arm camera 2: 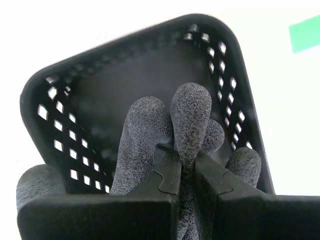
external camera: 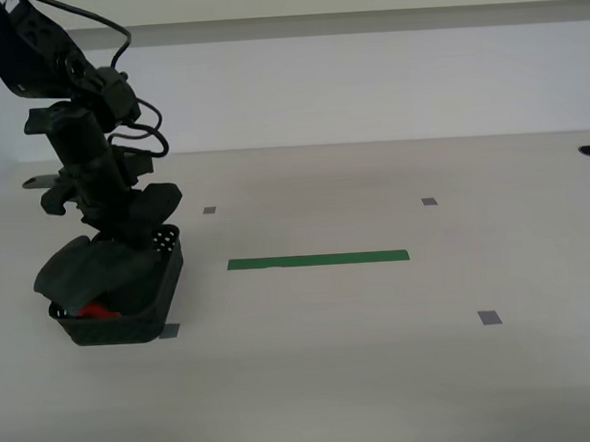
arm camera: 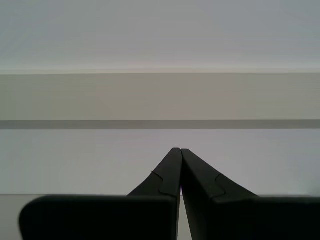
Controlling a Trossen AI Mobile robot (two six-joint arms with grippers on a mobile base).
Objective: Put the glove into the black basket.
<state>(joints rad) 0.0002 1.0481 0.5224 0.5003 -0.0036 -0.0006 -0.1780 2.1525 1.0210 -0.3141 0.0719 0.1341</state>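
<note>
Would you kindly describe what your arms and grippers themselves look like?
The arm in the exterior view is matte black and chunky, with loose black cables looping off it. My second gripper and my first gripper have flat black tapering jaws with a stepped notch; no markings.

Glove (external camera: pixel 93 268) cuff mostly hidden inside black basket (external camera: pixel 150 312).
</note>
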